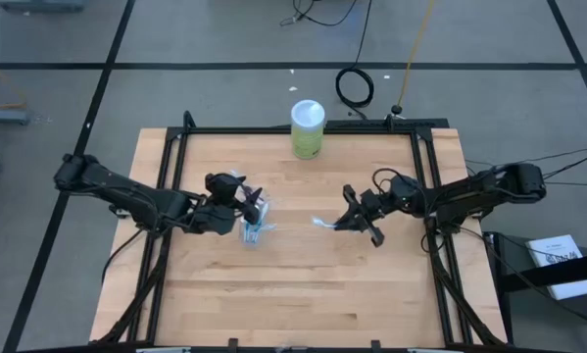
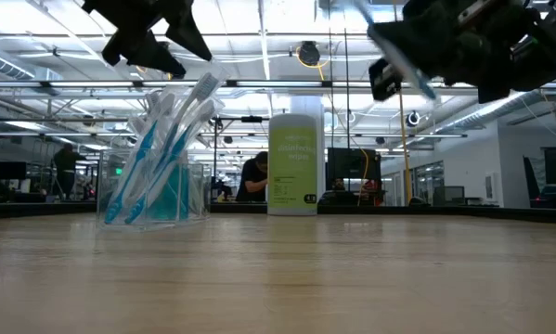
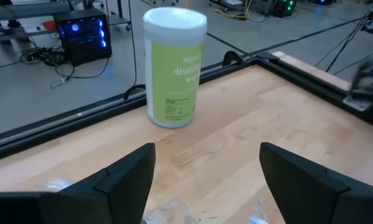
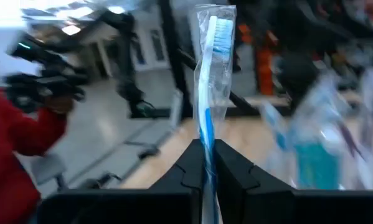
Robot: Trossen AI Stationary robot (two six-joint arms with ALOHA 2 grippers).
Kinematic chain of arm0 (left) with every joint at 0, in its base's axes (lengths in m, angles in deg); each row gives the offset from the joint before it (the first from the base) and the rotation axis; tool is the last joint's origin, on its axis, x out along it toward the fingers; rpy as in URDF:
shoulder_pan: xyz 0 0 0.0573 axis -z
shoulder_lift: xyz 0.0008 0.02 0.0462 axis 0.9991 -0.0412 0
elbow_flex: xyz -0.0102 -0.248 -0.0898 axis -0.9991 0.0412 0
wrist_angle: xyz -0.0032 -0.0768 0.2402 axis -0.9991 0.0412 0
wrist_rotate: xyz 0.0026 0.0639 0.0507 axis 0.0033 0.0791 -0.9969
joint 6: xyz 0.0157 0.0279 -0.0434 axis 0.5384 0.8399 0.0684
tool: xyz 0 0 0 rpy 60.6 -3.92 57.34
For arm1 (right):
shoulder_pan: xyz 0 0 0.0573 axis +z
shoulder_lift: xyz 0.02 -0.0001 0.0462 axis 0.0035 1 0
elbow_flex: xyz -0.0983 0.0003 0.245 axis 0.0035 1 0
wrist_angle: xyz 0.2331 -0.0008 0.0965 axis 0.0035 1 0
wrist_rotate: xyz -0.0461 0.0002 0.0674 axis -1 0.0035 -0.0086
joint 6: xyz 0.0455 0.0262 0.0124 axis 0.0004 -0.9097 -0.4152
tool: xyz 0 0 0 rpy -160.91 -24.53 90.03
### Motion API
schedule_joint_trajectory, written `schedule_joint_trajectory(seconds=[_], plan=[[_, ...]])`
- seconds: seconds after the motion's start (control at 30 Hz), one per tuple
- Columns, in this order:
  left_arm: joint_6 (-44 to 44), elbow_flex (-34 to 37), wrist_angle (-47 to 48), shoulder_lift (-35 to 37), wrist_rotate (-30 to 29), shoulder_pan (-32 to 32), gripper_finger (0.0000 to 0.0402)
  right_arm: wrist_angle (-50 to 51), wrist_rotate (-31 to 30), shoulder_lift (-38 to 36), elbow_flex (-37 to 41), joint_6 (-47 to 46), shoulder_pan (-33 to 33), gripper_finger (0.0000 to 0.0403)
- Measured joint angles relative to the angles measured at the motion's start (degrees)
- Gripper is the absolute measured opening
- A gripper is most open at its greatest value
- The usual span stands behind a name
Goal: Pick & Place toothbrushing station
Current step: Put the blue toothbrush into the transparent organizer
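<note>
Between right jaws: wrapped toothbrush (image 4: 210,93); overhead, barely visible.

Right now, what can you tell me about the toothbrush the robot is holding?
The toothbrush is slim, blue and white, with pale bristles at its tip, and it is sealed in a clear plastic wrapper. The right tool is shut on its handle, holding it off the table. Seen from above, its head points toward the clear cup of brushes.

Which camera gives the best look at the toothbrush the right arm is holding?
The right wrist view: the wrapped blue-and-white toothbrush stands upright, clamped in the right gripper. The high view shows a small pale sliver; the low view a blurred streak; the left wrist view nothing.
</note>
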Motion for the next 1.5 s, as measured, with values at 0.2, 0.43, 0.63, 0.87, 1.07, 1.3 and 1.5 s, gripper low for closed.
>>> schedule_joint_trajectory(seconds=[0.2, 0.43, 0.63, 0.87, 1.07, 1.3, 1.5], plan=[[-0.9, 0.02, -0.01, -1.46, 0.12, -0.19, 0.0296, -9.36, 2.52, 0.45, -0.06, -2.94, 2.71, 0.0009], [-0.86, 0.02, -0.21, -1.45, 0.51, -0.14, 0.0296, -25.8, 9.96, 0.47, -0.06, -7.53, 8.06, 0.0009], [-0.86, 0.02, -0.25, -1.45, 0.68, -0.14, 0.0296, -31.21, 10.07, -0.72, -0.39, -9.06, 12.89, 0.0009], [-0.71, 0.02, -0.86, -1.41, 0.99, -0.14, 0.0296, -31.5, 10.05, -1.9, -0.63, -6.96, 14.8, 0.0009], [-0.98, 0.02, -0.98, -1.41, 2.0, -0.21, 0.0296, -30.67, 10.06, -1.85, -0.63, -5.82, 14.78, 0.0009], [8.0, 0.02, -14.11, -3.73, 11.48, -0.91, 0.0296, -19.5, -5.6, -1.84, -0.6, 3.42, 14.54, 0.0009], [22.86, 0.02, -35.44, -10.38, 17.93, -0.97, 0.0296, -8.68, -29.07, -1.84, -0.58, 11.98, 14.52, 0.0009]])
